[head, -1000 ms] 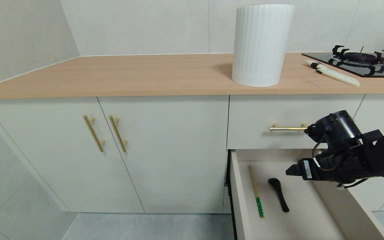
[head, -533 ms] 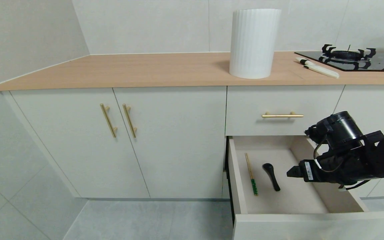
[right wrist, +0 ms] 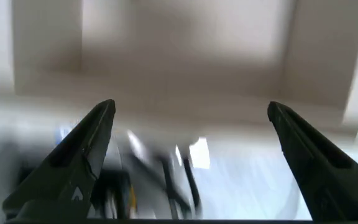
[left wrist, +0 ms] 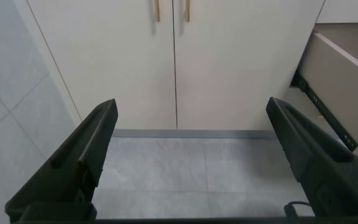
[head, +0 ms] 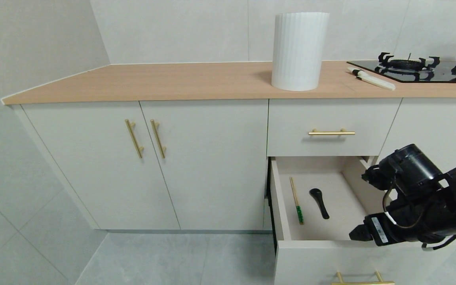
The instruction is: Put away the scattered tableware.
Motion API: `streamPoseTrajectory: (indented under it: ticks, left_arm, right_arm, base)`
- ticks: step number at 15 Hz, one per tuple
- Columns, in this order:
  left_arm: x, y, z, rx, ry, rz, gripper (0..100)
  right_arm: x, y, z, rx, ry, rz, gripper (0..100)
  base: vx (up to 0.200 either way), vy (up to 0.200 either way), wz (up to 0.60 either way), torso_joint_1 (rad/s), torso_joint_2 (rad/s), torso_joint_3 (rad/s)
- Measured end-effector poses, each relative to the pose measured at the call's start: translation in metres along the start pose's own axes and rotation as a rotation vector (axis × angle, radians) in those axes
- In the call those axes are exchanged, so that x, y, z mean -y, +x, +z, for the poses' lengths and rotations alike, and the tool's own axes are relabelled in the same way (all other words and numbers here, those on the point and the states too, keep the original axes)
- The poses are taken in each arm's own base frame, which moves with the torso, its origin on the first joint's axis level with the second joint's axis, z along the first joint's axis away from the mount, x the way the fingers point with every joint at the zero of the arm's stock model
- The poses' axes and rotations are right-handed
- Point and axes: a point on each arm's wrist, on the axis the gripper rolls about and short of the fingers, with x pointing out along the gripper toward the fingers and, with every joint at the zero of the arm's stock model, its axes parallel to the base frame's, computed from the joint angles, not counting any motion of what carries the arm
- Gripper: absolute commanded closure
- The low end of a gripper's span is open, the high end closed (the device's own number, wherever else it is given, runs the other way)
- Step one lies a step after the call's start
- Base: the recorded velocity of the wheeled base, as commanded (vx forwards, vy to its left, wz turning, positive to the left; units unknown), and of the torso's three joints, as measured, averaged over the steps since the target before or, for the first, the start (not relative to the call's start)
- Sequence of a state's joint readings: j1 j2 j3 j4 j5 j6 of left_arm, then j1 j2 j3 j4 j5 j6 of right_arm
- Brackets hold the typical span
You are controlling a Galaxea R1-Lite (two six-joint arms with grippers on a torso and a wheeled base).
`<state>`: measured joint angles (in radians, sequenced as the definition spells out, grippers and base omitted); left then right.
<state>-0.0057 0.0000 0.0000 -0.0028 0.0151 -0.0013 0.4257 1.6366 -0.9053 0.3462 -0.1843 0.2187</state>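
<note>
The lower drawer [head: 281, 206] stands pulled out. Inside it lie a pair of wooden chopsticks with green ends [head: 296, 201] and, just right of them, a black spoon [head: 319, 202]. My right gripper [head: 355, 235] hangs over the drawer's front right corner, apart from both utensils; in the right wrist view its fingers [right wrist: 89, 146] are spread wide over the pale drawer with nothing between them. My left gripper [left wrist: 191, 109] is open and empty, low over the grey floor in front of the cabinet doors. A cream-handled knife [head: 371, 79] lies on the wooden counter [head: 152, 81] beside the hob.
A tall white ribbed container [head: 299, 51] stands on the counter above the drawers. The black gas hob [head: 422, 69] is at the far right. The upper drawer with its gold handle [head: 331, 133] is closed, and so are the two cabinet doors [head: 149, 138].
The head camera has backed away, so the drawer's front edge and handle now show. My right gripper has moved from over the drawer's inside to its front right corner.
</note>
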Motion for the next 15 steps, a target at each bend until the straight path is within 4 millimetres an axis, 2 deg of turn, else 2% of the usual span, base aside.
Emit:
streamPoseTrajectory:
  ticks: [3,6,10,15]
  left_arm:
    - [0.000,0.000,0.000,0.000,0.000,0.000,0]
    - [0.000,0.000,0.000,0.000,0.000,0.000,0]
    - [0.000,0.000,0.000,0.000,0.000,0.000,0]
    - [0.000,0.000,0.000,0.000,0.000,0.000,0]
  right_arm:
    - [-0.011,-0.018,-0.018,-0.095,-0.094,0.013,0]
    - [-0.018,-0.020,-0.030,-0.172,-0.196,0.017,0]
    - [-0.027,-0.002,-0.041,-0.274,-0.271,0.002,0]
    - [-0.035,0.032,-0.038,-0.369,-0.277,-0.046,0]
  base:
    - [0.000,0.000,0.00,0.000,0.00,0.000]
    - [0.000,0.000,0.00,0.000,0.00,0.000]
    - [0.000,0.000,0.00,0.000,0.00,0.000]
    - [0.000,0.000,0.00,0.000,0.00,0.000]
